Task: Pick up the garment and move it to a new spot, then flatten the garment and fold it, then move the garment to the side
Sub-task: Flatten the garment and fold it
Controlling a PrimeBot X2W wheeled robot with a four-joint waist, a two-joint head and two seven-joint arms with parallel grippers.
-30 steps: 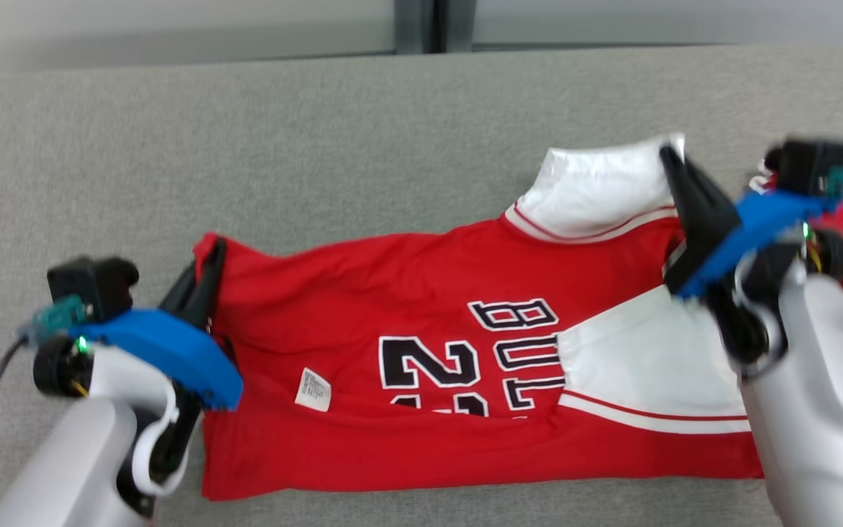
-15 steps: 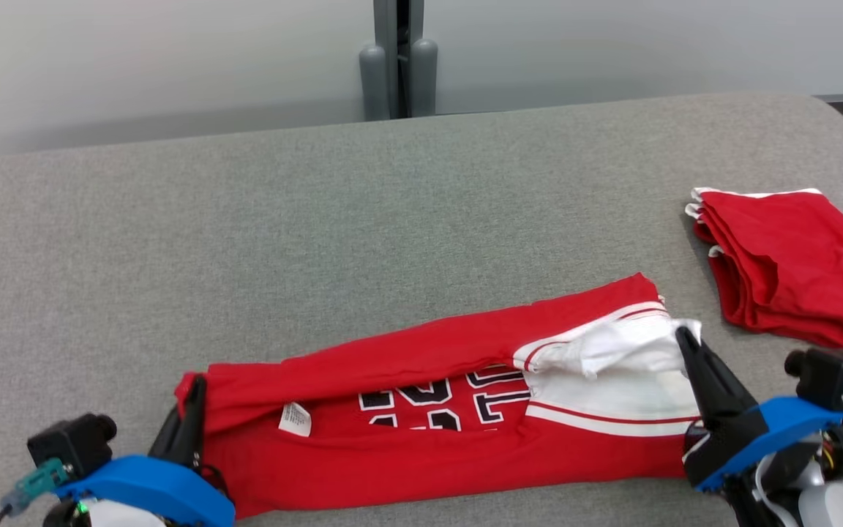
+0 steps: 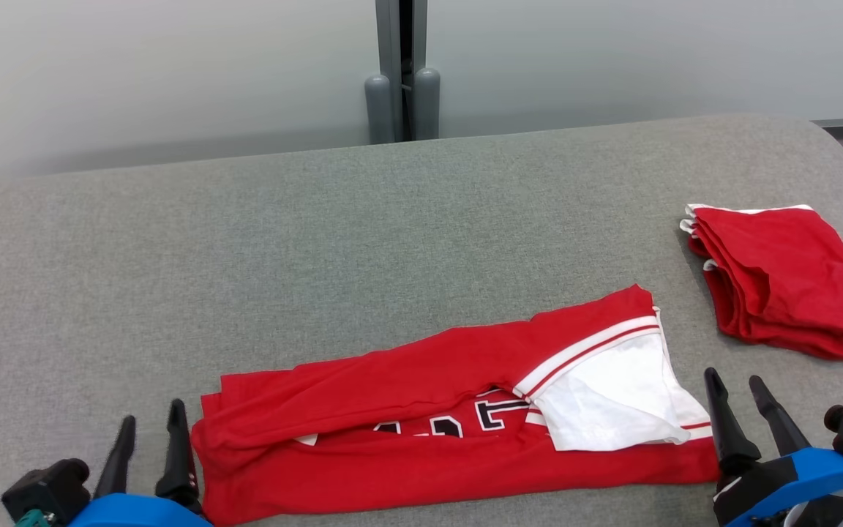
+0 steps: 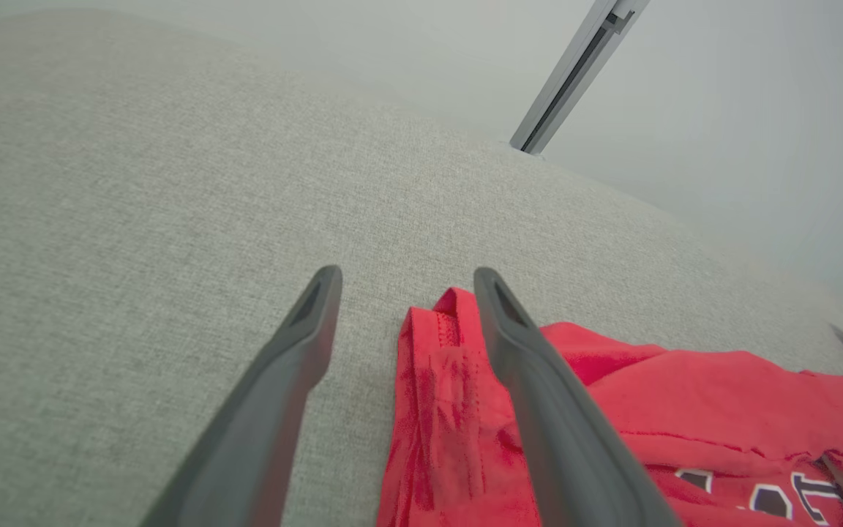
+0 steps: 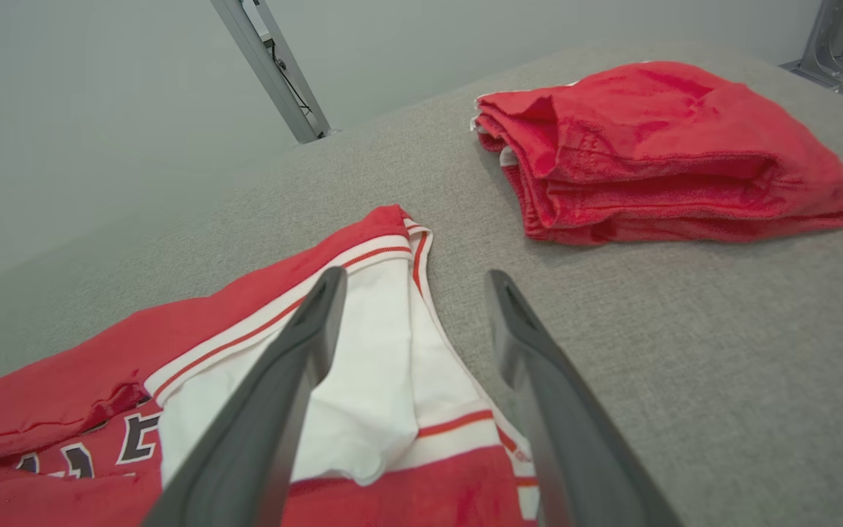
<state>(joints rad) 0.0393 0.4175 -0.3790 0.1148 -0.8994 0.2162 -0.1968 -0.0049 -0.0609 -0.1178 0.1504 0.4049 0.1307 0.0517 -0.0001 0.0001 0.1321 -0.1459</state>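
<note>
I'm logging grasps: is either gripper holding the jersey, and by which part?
Nothing is held: the left gripper and right gripper are both open, one at each end of the jersey.

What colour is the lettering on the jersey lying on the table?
The lettering on the jersey is black with a white outline, clearest in the head view.

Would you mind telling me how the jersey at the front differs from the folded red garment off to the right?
The jersey is stretched out long, folded over lengthwise; the folded red garment is a compact stack of several layers. The jersey shows black lettering and a broad white panel; the folded red garment is nearly all red. Both are red cloth lying on the grey surface.
</note>
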